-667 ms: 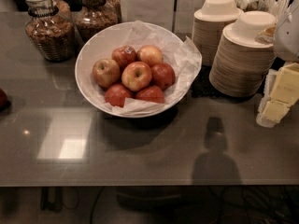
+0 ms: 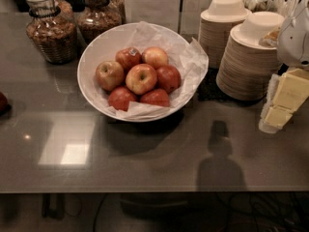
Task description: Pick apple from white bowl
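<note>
Apple (image 2: 141, 78) sitting mid-pile among redder ones in the paper-lined white bowl (image 2: 94, 52), which is resting near the far edge of the table (image 2: 154, 163). Gripper (image 2: 283, 103) hanging at the right edge beside beige bowl stacks (image 2: 244, 64), well apart from the bowl. Cannot tell how far open it is, and nothing is showing in its grasp.

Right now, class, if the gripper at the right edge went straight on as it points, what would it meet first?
Probably the table, in front of the stacked bowls. The gripper points down and slightly left, well short of the white bowl, though depth is unclear.
</note>
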Motion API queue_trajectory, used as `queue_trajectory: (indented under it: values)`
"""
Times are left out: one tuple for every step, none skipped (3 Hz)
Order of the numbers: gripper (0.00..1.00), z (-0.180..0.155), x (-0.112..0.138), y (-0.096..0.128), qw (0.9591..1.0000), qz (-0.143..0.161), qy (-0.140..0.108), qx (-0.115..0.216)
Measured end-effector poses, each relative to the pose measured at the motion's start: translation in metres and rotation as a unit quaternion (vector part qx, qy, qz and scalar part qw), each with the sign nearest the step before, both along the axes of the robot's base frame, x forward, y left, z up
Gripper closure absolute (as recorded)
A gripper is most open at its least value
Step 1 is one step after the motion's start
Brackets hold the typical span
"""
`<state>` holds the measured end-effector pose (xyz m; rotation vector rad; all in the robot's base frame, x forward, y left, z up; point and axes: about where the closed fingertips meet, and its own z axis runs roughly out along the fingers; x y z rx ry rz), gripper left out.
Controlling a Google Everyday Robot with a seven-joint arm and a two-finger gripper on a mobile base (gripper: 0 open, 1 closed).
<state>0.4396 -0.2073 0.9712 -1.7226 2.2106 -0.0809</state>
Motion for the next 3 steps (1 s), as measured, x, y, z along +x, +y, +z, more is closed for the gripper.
queue_trajectory:
  values:
    - [0.0, -0.005, 0.003, 0.035, 0.9989, 0.039, -0.011, 0.023]
    - [0.0, 0.0, 0.01, 0.072, 0.995, 0.078, -0.014, 0.06]
    - [0.0, 0.017, 0.016, 0.116, 0.9875, 0.126, -0.027, 0.091]
